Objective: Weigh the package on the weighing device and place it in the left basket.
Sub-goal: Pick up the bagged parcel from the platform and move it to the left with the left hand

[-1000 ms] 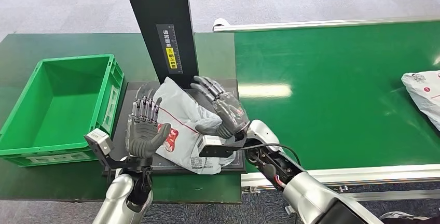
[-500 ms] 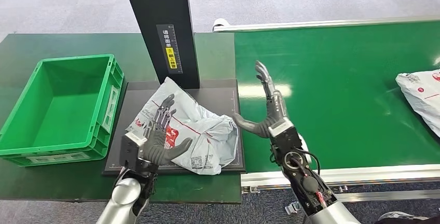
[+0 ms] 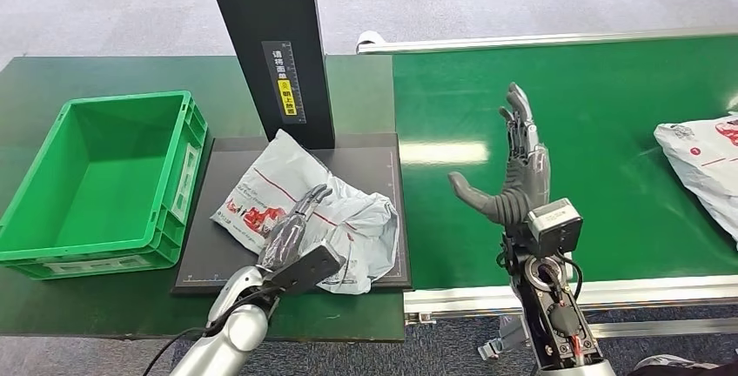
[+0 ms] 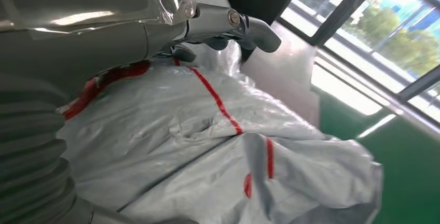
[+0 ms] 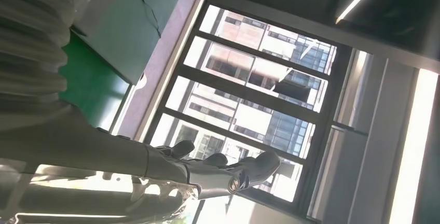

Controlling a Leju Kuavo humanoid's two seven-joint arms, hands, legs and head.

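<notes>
The package (image 3: pixel 309 206) is lying on the dark platform of the weighing device (image 3: pixel 387 219), so the weighing half of the job is looking reached or under way, while the move into the green basket (image 3: pixel 104 176) at about nine o'clock from the scale is not yet done; the basket is showing only its bare green floor. The left robot hand (image 3: pixel 291 232) is resting on top of the package near its six o'clock edge, fingers stretched forward and lying flat on the plastic; in the left wrist view the fingertips (image 4: pixel 259 29) are pressing onto the bag rather than curling round it, so it is not gripping anything. The right robot hand (image 3: pixel 513 171) is hanging above the green conveyor belt (image 3: pixel 609 132) at about three o'clock from the scale, well apart from the package, palm upright, fingers spread and holding nothing. The package itself is a soft grey plastic mailer, crumpled and puffed, with thin red lines across it, a red logo near its nine o'clock end and a small printed code near its six o'clock edge; its twelve o'clock corner is lying just beside the black upright column (image 3: pixel 270 45). It is looking limp and slippery, likely to sag when lifted. A second grey package (image 3: pixel 701 163) is lying on the belt far at three o'clock.
</notes>
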